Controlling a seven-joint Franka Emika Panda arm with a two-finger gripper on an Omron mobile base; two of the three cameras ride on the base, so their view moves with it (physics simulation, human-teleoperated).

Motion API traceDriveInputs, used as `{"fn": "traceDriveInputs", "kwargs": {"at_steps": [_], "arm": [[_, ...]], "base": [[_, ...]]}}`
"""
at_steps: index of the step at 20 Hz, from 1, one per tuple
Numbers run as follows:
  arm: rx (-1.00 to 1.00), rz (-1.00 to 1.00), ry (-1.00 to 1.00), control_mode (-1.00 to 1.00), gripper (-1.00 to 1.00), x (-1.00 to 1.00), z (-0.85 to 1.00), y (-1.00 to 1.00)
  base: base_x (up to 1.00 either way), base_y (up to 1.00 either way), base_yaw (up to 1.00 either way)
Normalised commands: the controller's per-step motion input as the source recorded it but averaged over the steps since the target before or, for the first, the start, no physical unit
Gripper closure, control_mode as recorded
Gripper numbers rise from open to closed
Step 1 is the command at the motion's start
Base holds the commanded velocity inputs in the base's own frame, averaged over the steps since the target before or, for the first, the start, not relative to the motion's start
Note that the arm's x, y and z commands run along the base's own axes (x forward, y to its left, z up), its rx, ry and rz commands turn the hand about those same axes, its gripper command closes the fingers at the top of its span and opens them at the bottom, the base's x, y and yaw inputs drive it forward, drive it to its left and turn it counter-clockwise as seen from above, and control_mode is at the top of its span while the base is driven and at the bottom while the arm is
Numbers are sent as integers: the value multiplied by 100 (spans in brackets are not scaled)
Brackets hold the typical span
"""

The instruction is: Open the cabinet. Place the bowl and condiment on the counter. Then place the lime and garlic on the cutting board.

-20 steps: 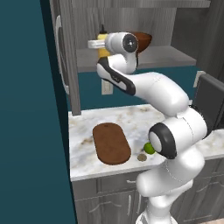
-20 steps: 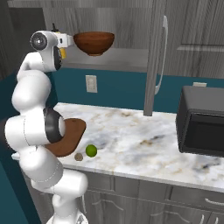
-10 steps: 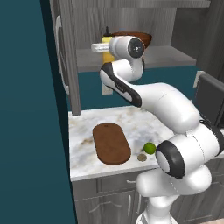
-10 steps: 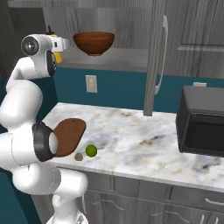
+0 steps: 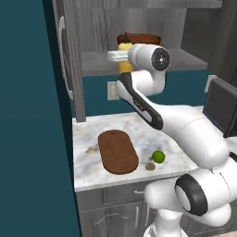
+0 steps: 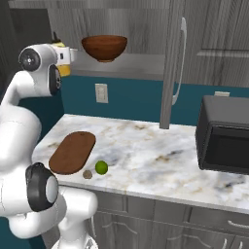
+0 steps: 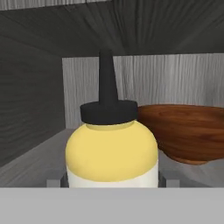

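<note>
Jaws spread wide either side of the condiment [image 7: 112,153], one fingertip [image 7: 53,182] at each flank of the yellow bottle, level with its pale label; the pads hold it between them. Bottle is held upright in the air in front of the grey shelf [image 5: 95,62] of the open cabinet [image 6: 146,29], black cap pointing up. Bowl [image 6: 104,47] sits on that shelf just beside the bottle, to its right in the hand view, rim about level with the cap's collar. Cabinet door [image 6: 173,63] swung out, silver bar handle facing the room. Down on the desk [image 6: 160,155]: cutting board [image 5: 117,151] lies flat near the front left corner, nothing on it. Lime [image 5: 159,156] rests on the marble just off the board's end, garlic [image 5: 150,166] right beside the lime, closer to the desk's front edge. Black microwave [image 6: 224,141] at the far right of the desk.
</note>
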Motion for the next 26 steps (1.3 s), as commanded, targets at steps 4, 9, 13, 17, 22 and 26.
{"fn": "traceDriveInputs", "kwargs": {"at_steps": [4,9,13,17,22,26], "arm": [[0,-3,-2,-100,100,-61,0,-32],[0,-5,-2,-100,100,-63,0,-29],[0,-5,-1,-100,100,-56,0,-32],[0,-5,0,-100,100,-49,-4,-33],[0,-2,-2,-100,100,-35,-5,-42],[0,-2,-3,-100,100,-38,-5,-45]], "base": [[0,0,0],[0,0,0],[0,0,0],[0,0,0],[0,0,0],[0,0,0]]}}
